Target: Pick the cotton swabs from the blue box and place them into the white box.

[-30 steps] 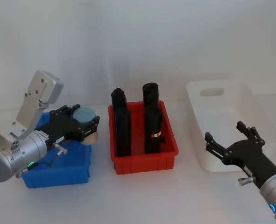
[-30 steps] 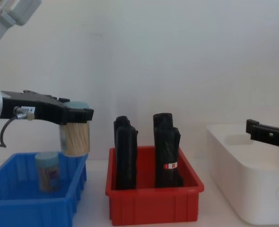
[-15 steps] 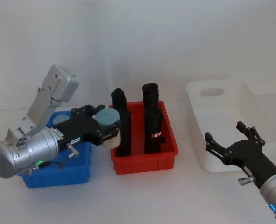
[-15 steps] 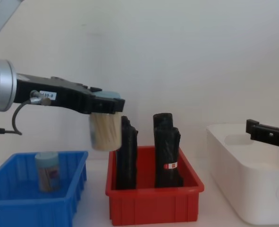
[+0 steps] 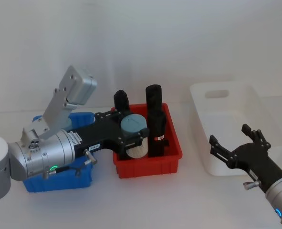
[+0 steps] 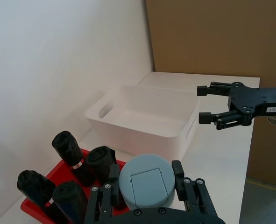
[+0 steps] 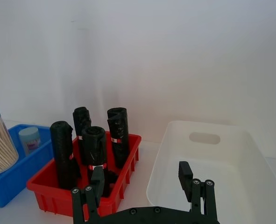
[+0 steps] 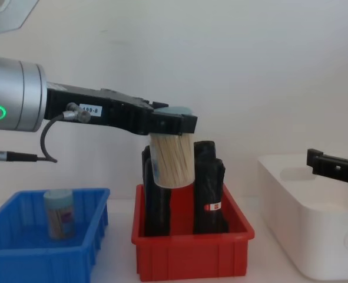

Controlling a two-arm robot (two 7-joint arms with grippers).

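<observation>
My left gripper is shut on a tub of cotton swabs, a clear round tub with a pale blue lid. It holds the tub in the air above the red bin, close in front of the black rolls. From the left wrist the lid sits between the two fingers. A second tub of cotton swabs stands upright in the blue box at the left. The white box stands at the right. My right gripper hovers open near the white box's front edge, holding nothing.
A red bin with several tall black rolls stands between the blue box and the white box. The rolls reach up to the level of the held tub. A pale wall runs close behind.
My left gripper has carried the tub to the right, from above the blue box to above the red bin. The right gripper has not moved.
</observation>
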